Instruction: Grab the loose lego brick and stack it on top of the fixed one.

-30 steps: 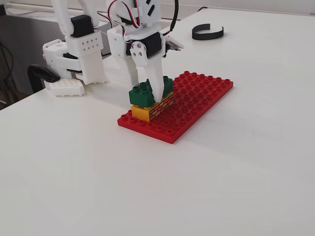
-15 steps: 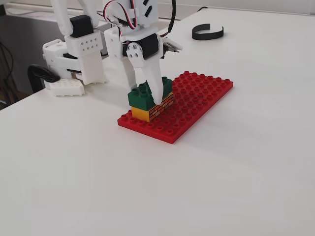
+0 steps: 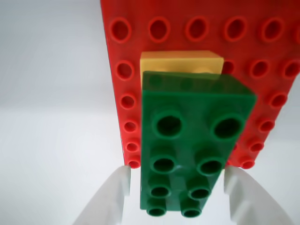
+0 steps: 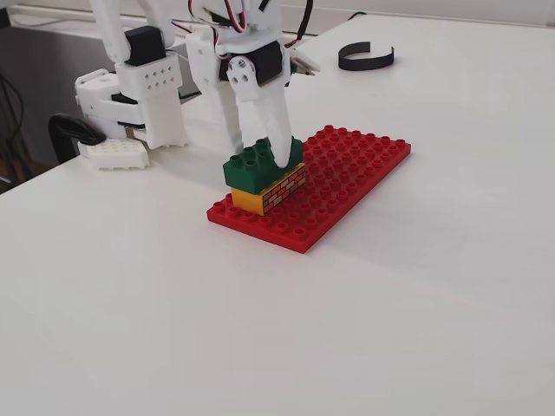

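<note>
Your gripper has its two white fingers spread just clear of the dark green lego brick, gaps visible on both sides, so it grips nothing. The green brick sits on the yellow brick-patterned block, slightly skewed and shifted toward you in the wrist view. That block stays put because it is studded onto the red baseplate.

The white 3D-printed plastic arm is showing black servo blocks set into its joints — red, black and white wires looping above the gripper, whose smooth white tapered fingers are ending in rounded tips.
</note>
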Motion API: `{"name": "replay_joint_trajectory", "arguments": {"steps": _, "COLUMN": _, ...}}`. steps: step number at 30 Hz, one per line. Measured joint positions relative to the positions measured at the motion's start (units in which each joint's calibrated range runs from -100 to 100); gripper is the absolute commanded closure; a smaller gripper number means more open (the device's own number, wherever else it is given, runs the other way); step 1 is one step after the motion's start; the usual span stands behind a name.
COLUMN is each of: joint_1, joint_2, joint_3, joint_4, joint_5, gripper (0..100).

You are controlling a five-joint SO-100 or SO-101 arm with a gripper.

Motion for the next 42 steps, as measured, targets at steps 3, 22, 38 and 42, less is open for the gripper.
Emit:
{"name": "replay_joint_trajectory", "arguments": {"steps": 3, "joint_1": 0.1, "joint_2": -0.2, "joint_3": -4.7, "joint_4": 3.2, "joint_5": -0.7, "gripper": 78}}
{"name": "replay_joint_trajectory", "arguments": {"steps": 22, "joint_1": -12.3, "joint_2": -38.8, "joint_3": -21.6, "joint_4": 19.2, "joint_5": -4.0, "gripper": 99}}
{"name": "replay_joint_trajectory", "arguments": {"steps": 38, "joint_1": 0.6, "joint_2": -88.7, "joint_3": 26.7, "joint_4": 7.5, "joint_5": -4.2, "gripper": 99}}
{"name": "replay_joint_trajectory", "arguments": {"steps": 42, "joint_1": 1.0, "joint_2": -88.4, "joint_3": 39.0, "joint_4": 3.0, "joint_5": -4.1, "gripper": 99}}
